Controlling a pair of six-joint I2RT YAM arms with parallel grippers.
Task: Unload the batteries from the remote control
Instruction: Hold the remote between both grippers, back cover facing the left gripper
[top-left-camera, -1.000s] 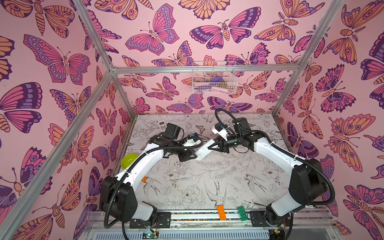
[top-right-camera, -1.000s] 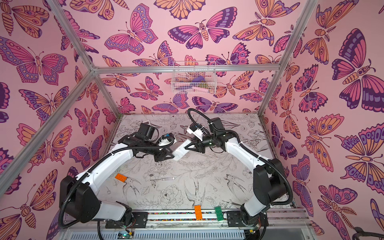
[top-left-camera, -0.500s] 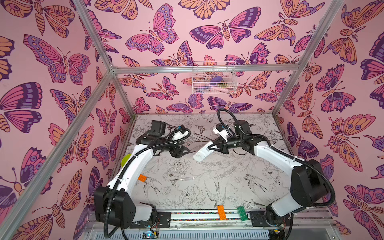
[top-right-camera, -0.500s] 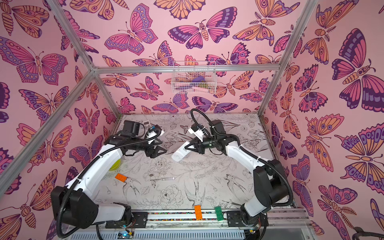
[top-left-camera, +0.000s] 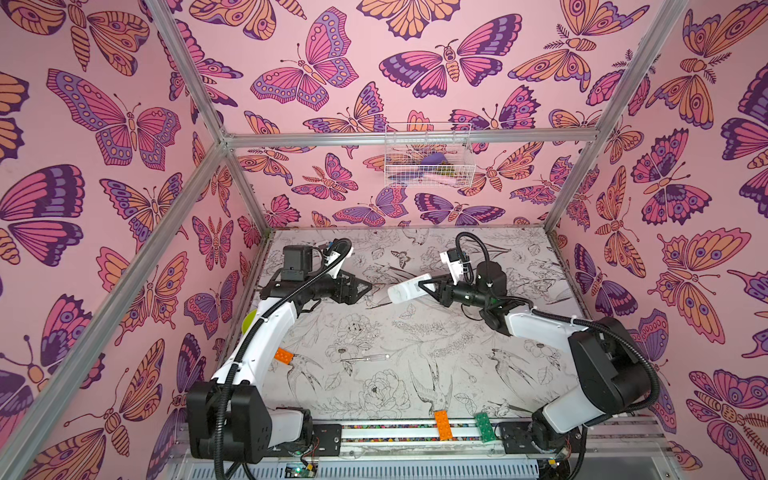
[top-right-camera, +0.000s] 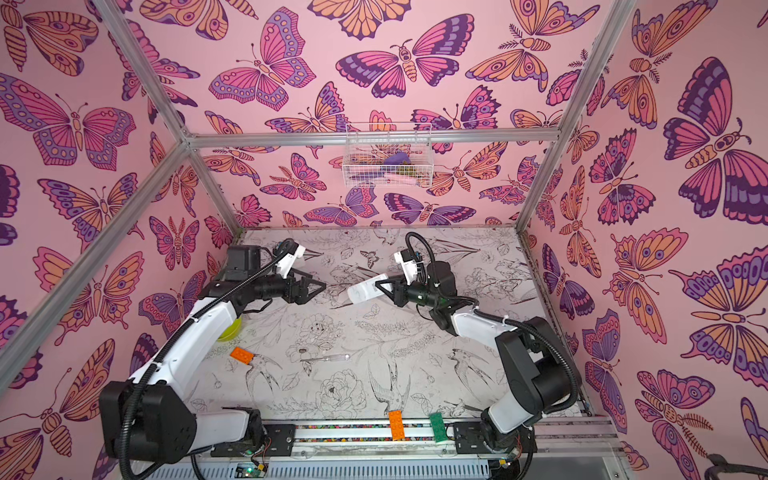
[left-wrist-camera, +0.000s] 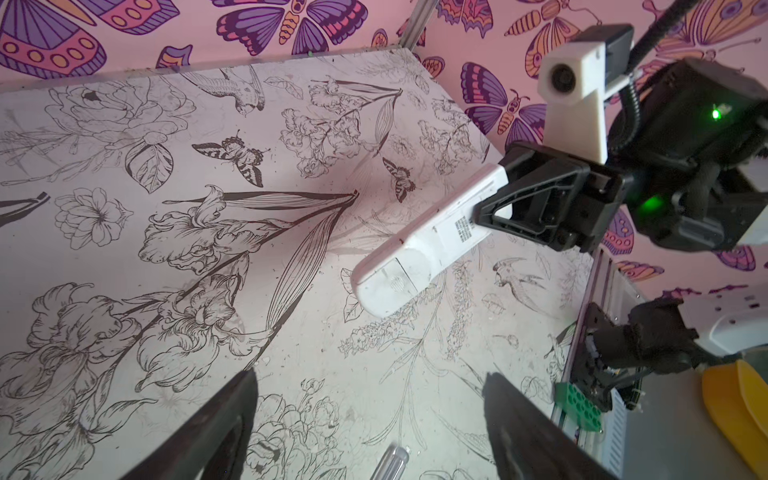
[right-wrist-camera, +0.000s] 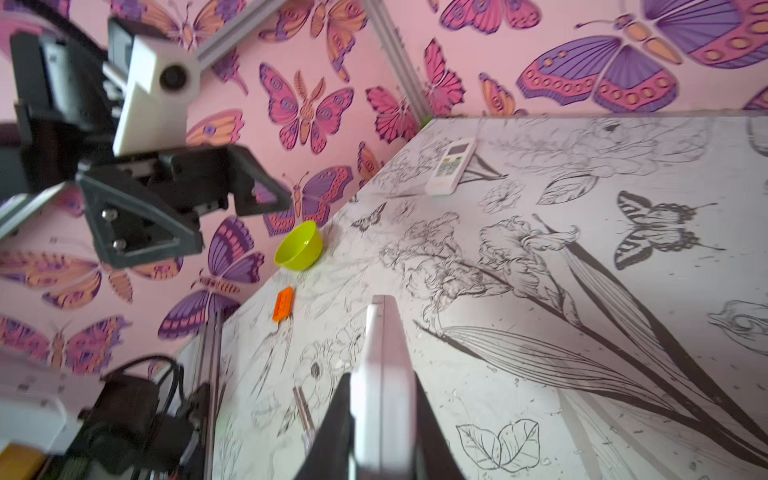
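A white remote control (top-left-camera: 409, 288) (top-right-camera: 368, 288) hangs tilted above the middle of the table, and my right gripper (top-left-camera: 424, 286) (right-wrist-camera: 382, 399) is shut on one end of it. In the left wrist view its back (left-wrist-camera: 419, 249) shows a label and a cover that sits in place. My left gripper (top-left-camera: 365, 286) (left-wrist-camera: 370, 382) stands open and empty, a short way left of the remote's free end. The batteries are hidden.
A second remote (right-wrist-camera: 451, 166) lies near the table's back left corner. A clear-handled screwdriver (top-left-camera: 368, 357) lies mid-table. A green bowl (top-left-camera: 248, 321) and an orange brick (top-left-camera: 284, 355) sit by the left wall. Two bricks (top-left-camera: 443, 424) rest on the front rail.
My left gripper has drawn back to the left, away from the remote, and opened wide. My right gripper still holds the remote, now a little lower.
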